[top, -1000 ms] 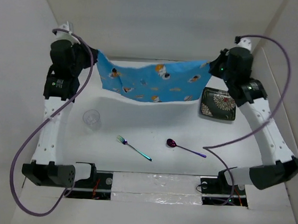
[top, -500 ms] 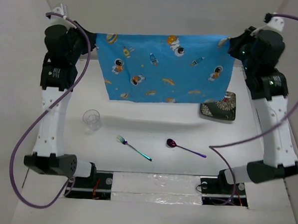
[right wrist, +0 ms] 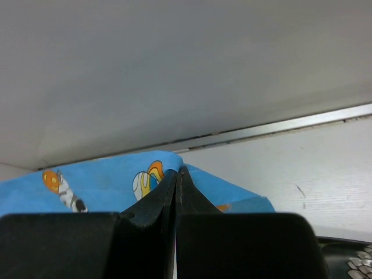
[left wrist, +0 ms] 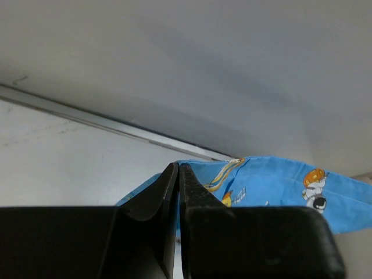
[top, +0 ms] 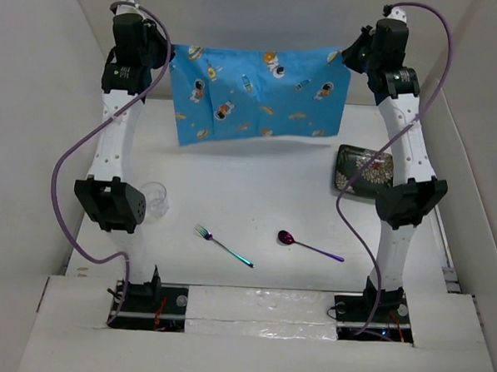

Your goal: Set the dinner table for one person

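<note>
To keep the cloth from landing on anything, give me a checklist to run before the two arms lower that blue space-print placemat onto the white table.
1. Left gripper shut on a corner of the blue space-print cloth placemat: ok.
2. Right gripper shut on the opposite corner: ok.
3. Placemat hanging spread out, not bunched: ok.
4. Bare patch of matte white tabletop in front of it: ok.
5. Clear drinking glass, iridescent metal fork and purple metal spoon apart from the cloth: ok.
6. Dark floral rectangular plate outside the landing area: cannot tell.
</note>
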